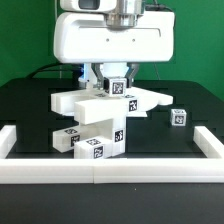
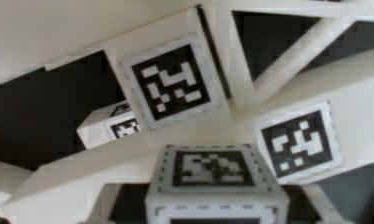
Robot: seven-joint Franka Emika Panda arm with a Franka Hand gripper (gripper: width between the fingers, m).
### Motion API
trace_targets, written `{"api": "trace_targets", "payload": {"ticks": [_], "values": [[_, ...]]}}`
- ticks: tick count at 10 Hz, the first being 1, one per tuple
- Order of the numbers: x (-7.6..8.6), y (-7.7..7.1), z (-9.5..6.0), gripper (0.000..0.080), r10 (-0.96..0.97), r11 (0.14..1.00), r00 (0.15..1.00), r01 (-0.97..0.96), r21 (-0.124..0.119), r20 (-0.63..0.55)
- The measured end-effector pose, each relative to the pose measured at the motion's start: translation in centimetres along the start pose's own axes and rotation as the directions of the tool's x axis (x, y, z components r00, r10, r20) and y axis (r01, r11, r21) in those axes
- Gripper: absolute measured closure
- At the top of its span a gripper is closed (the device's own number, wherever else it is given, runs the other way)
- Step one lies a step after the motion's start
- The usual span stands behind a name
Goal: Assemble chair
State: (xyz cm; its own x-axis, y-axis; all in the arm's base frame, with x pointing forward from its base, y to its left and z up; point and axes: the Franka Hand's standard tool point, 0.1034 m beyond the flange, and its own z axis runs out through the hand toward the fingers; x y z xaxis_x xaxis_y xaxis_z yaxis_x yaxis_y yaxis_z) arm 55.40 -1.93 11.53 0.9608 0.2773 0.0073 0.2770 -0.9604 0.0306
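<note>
Black table (image 1: 30,100); border rail (image 1: 100,172) fronts chair pieces (image 1: 95,125); loose cube (image 1: 179,117) apart.

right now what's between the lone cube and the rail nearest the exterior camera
Nothing: only bare black table lies between the cube and that rail, as the exterior view shows.

The white arm (image 1: 108,40) hangs from the top centre of the exterior view, its broad end level. The gripper (image 1: 113,88) points straight down at mid-frame, fingers partly apart; they clamp a small tagged cube.
</note>
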Motion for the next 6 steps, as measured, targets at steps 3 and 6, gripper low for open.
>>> {"api": "trace_targets", "payload": {"ticks": [3, 6], "values": [[0.0, -0.02, 0.01, 0.0515, 0.23, 0.973, 0.973, -0.23, 0.0, 0.0], [0.01, -0.08, 0.04, 0.0515, 0.445, 0.896, 0.896, -0.445, 0.002, 0.001]]}}
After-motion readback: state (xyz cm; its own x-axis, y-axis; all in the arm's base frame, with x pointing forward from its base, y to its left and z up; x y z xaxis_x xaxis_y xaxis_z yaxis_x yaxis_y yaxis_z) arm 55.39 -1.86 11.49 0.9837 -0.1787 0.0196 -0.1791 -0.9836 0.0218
